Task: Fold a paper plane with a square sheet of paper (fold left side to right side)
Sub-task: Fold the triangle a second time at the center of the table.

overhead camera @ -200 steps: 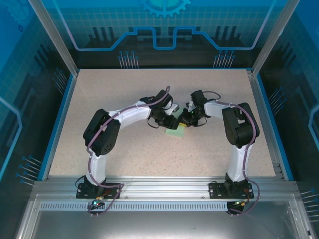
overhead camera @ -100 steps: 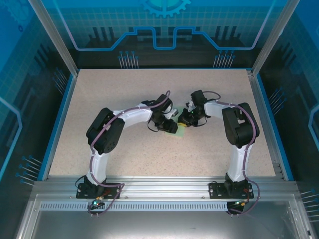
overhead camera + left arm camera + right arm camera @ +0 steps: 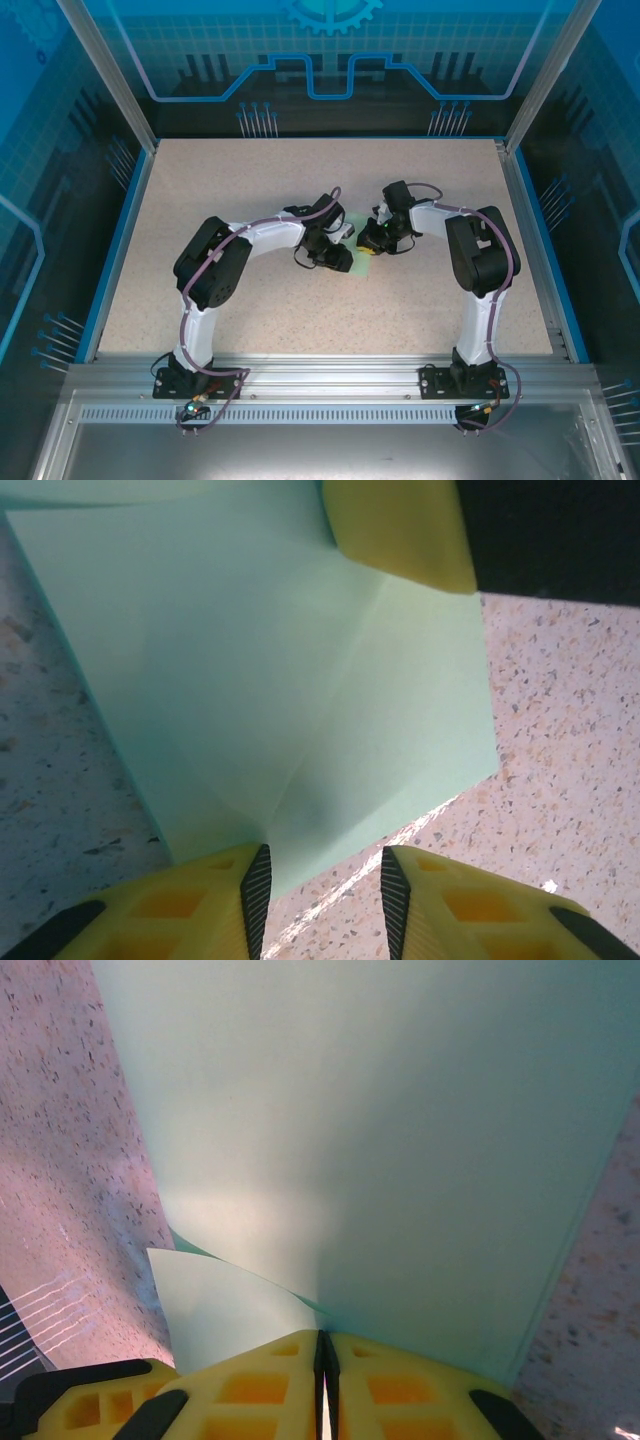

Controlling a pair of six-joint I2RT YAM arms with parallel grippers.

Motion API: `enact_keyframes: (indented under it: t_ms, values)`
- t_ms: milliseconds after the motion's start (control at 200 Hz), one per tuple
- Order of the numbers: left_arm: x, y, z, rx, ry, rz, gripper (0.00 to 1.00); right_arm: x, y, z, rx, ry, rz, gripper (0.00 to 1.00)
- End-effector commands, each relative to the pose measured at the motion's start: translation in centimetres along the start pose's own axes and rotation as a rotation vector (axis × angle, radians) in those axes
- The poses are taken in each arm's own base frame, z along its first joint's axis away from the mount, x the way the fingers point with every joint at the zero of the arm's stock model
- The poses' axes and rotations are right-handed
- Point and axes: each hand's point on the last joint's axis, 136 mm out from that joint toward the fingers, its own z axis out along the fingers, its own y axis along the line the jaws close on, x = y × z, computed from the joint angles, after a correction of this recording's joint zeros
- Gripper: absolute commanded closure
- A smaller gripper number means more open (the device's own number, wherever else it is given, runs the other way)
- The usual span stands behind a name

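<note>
Grip on the square sheet of paper (image 3: 300,680) is supplied by the clenched right gripper (image 3: 322,1345) at one edge, while the left gripper (image 3: 320,880), parted and gripping nothing, is set at the sheet's opposite corner.

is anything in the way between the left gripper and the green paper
Nothing visible. The left gripper hangs open right at the near edge of the square sheet of paper, with the paper's corner and bare table showing between its fingers. The right gripper is shut on the sheet's far side, clear of that approach.

Smooth matt paper (image 3: 250,680) on a rough speckled table (image 3: 560,730).
</note>
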Motion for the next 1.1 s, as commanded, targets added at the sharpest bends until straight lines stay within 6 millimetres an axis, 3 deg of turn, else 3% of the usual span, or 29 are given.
enact_keyframes:
  t_ms: [0, 210, 580, 700, 875, 1000, 1095]
  values:
    - [1.6, 1.9, 0.8, -0.045, 0.043, -0.034, 0.62, 1.9, -3.9, 1.6, 0.113, 0.072, 0.066, 0.88]
    - [2.8, 2.5, 0.8, -0.014, 0.052, -0.077, 0.63, 1.9, -3.9, 1.6, 0.115, 0.076, 0.066, 0.88]
    - [7.4, 3.5, 0.2, 0.022, 0.073, -0.176, 0.64, 1.9, -4.1, 1.6, 0.114, 0.075, 0.066, 0.88]
    - [6.5, 2.7, -1.7, 0.061, 0.022, -0.170, 0.64, 1.8, -4.1, 1.5, 0.113, 0.073, 0.067, 0.88]
    - [3.2, 0.0, -5.1, 0.142, -0.076, -0.122, 0.63, 1.8, -4.1, 1.5, 0.112, 0.072, 0.067, 0.88]
    - [0.9, -1.3, -5.4, 0.197, -0.104, -0.109, 0.64, 1.8, -4.1, 1.5, 0.111, 0.073, 0.064, 0.88]
    - [-0.3, -1.4, -4.3, 0.215, -0.096, -0.111, 0.63, 1.8, -4.0, 1.6, 0.110, 0.075, 0.066, 0.87]
